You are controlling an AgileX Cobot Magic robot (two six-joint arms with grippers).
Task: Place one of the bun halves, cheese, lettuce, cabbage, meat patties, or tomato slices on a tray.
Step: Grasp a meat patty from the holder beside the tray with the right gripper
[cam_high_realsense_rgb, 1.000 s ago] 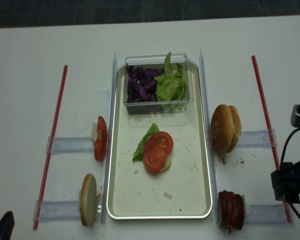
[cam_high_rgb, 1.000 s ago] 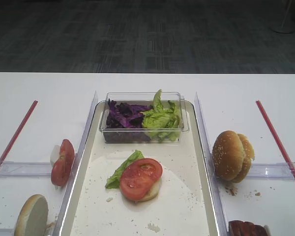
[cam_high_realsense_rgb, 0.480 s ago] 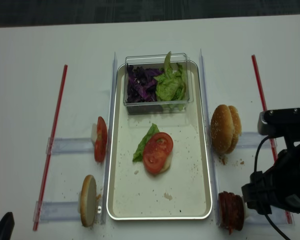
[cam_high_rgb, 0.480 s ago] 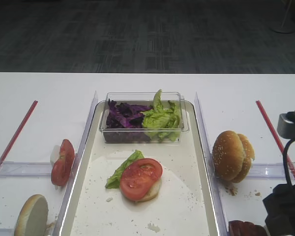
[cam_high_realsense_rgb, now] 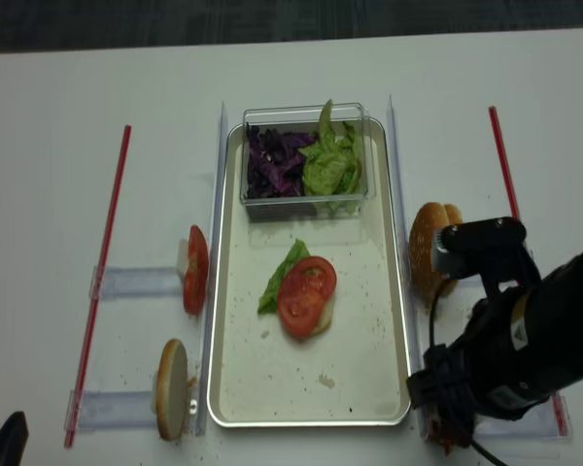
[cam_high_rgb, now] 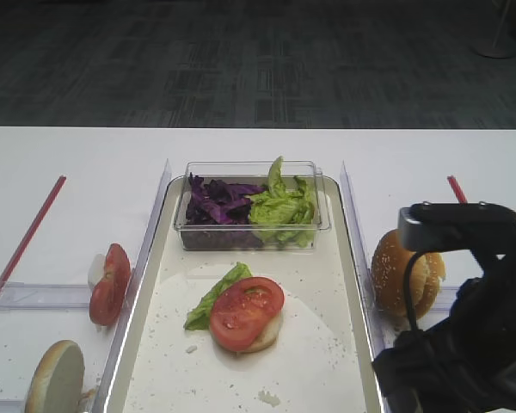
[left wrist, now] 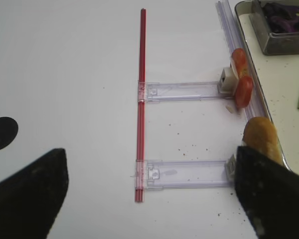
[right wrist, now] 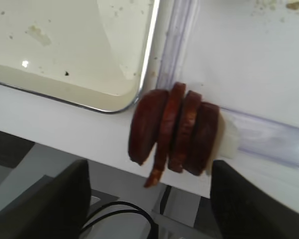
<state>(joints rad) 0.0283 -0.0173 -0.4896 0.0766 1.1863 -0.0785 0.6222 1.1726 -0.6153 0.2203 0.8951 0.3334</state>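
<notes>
Several meat patties [right wrist: 175,130] stand on edge in a row just off the corner of the tray [right wrist: 79,45]. My right gripper [right wrist: 149,169] is open; the patties' near ends sit at its fingertips, touching neither finger. From above, the right arm [cam_high_realsense_rgb: 520,340] covers the patties. On the tray [cam_high_rgb: 136,323] a tomato slice [cam_high_rgb: 246,311] tops a bun half, with a lettuce leaf [cam_high_rgb: 213,297] beside it. My left gripper [left wrist: 149,154] is open and holds nothing, over bare table. Cheese is out of view.
A clear tub [cam_high_rgb: 251,237] at the tray's far end holds cabbage [cam_high_rgb: 215,202] and lettuce [cam_high_rgb: 284,206]. Left of the tray are tomato slices [cam_high_rgb: 110,284] and a bun half [cam_high_rgb: 56,379] on clear holders. Bun halves [cam_high_rgb: 397,271] stand right of it. A red strip [left wrist: 140,99] crosses the left table.
The right arm has come in from the right edge and moved left until it is over the meat patties. The food and the left gripper have not moved.
</notes>
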